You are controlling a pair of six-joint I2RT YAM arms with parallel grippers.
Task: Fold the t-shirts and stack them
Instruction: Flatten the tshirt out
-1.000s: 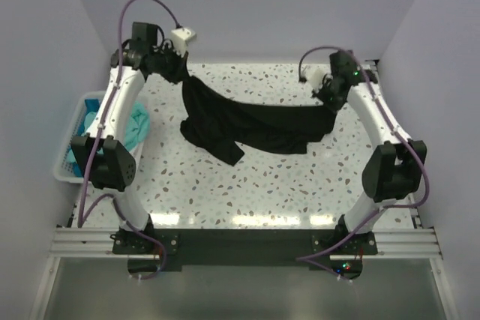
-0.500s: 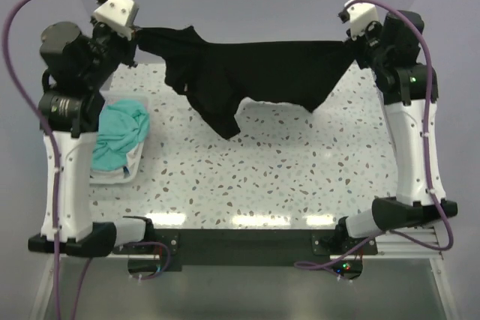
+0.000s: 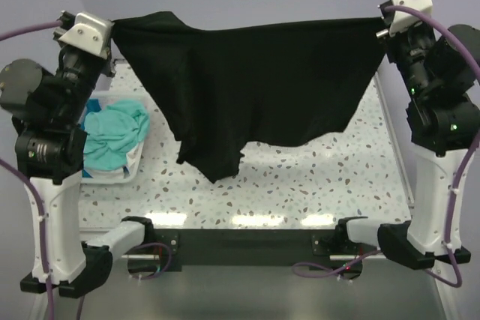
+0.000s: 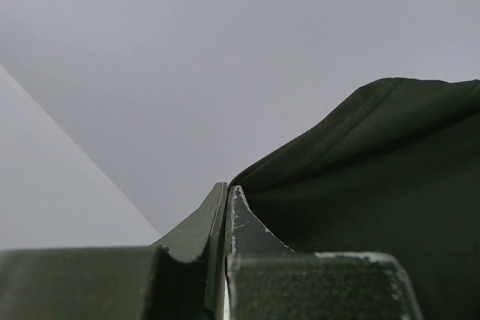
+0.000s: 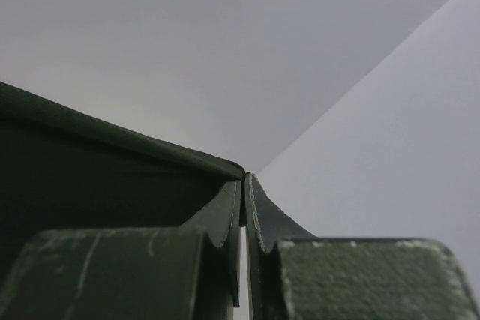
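The black t-shirt (image 3: 255, 80) hangs spread wide in the air between both raised arms, its lower edge dangling above the table. My left gripper (image 3: 112, 26) is shut on its top left corner; in the left wrist view the gripper (image 4: 227, 189) pinches the black cloth (image 4: 375, 185). My right gripper (image 3: 379, 24) is shut on the top right corner; in the right wrist view the gripper (image 5: 244, 177) pinches the cloth (image 5: 90, 177). Teal t-shirts (image 3: 112, 133) lie bunched in the basket at the left.
A white slatted basket (image 3: 105, 179) stands at the table's left edge beside the left arm. The speckled table (image 3: 300, 185) lies under the hanging shirt. Purple walls close in at the back and both sides.
Both arms have risen and moved apart with the black shirt, which went from sagging on the table to hanging stretched wide in the air.
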